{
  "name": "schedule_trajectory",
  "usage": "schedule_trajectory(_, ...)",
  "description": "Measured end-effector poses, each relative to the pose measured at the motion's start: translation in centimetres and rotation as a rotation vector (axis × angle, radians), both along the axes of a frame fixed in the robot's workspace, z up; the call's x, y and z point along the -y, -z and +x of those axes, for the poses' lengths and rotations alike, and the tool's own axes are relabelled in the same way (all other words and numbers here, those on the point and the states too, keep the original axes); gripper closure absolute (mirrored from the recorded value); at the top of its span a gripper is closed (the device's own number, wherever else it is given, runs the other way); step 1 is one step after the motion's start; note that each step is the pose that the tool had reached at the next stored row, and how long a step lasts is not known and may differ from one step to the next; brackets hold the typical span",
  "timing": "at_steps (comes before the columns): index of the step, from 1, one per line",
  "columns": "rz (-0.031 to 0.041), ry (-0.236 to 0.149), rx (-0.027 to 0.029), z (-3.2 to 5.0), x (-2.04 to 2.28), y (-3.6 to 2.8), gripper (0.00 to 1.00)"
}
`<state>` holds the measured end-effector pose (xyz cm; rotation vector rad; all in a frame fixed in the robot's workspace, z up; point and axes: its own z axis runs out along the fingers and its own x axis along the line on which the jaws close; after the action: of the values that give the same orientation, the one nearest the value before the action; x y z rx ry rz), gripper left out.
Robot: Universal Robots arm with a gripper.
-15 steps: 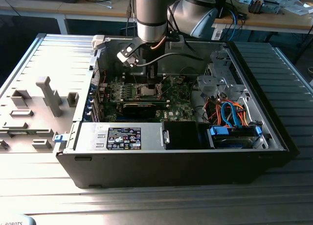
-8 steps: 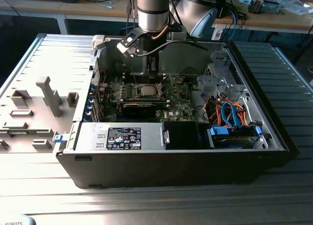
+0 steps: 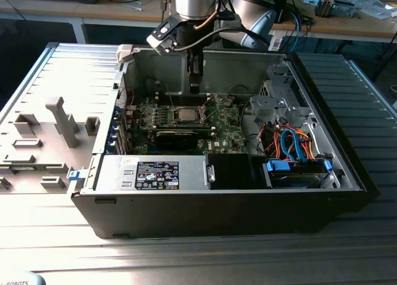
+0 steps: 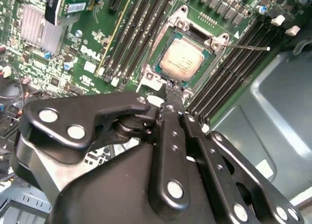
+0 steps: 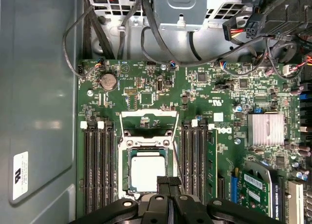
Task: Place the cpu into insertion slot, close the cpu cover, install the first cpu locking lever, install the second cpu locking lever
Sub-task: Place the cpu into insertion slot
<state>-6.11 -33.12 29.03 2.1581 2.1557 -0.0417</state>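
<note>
The cpu [image 5: 146,171] [image 4: 181,60] [image 3: 186,113], a silver-grey square, lies flat in the insertion slot [image 5: 124,177] on the green motherboard. The cpu cover [image 5: 123,124], a thin metal frame, looks raised off the slot at its far side, with board showing through its window. A thin locking lever [image 4: 248,47] sticks out free from one socket corner. My gripper [image 5: 168,181] [image 4: 171,87] [image 3: 195,87] hangs just above the slot's near edge, shut, with nothing between its fingertips.
The motherboard sits deep in an open black computer case [image 3: 217,210]. Memory slots [image 5: 97,165] flank the socket on both sides. A finned heatsink [image 5: 265,129], cable bundles [image 5: 146,34] and a drive cage [image 3: 279,93] crowd the board's edges. Grey fixtures [image 3: 62,121] stand outside the case.
</note>
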Motion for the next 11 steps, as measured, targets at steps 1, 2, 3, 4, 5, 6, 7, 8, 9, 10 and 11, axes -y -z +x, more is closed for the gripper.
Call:
schedule_trajectory(1, 0.0001, 0.000, 0.0000, 0.00, 0.00, 0.00, 0.89)
schedule_trajectory(2, 0.0001, 0.000, -0.0001, 0.01, 0.00, 0.00, 0.89)
schedule_trajectory(3, 0.0000, 0.000, -0.0002, 0.01, 0.00, 0.00, 0.89)
schedule_trajectory(4, -0.0001, 0.000, -0.0003, 0.00, 0.00, 0.00, 0.89)
schedule_trajectory(5, 0.0000, 0.000, -0.0003, 0.00, 0.00, 0.00, 0.89)
schedule_trajectory(6, -0.0001, 0.000, -0.0004, 0.01, 0.00, -0.01, 0.89)
schedule_trajectory(7, -0.0001, 0.000, -0.0004, 0.01, 0.00, -0.01, 0.89)
schedule_trajectory(8, -0.0001, 0.000, -0.0004, 0.01, 0.00, -0.01, 0.89)
schedule_trajectory(9, -0.0001, 0.000, -0.0004, 0.01, 0.00, 0.00, 0.89)
schedule_trajectory(10, 0.0000, 0.000, -0.0005, 0.00, 0.00, -0.01, 0.89)
schedule_trajectory(11, -0.0001, 0.000, -0.0005, 0.01, 0.00, -0.01, 0.89)
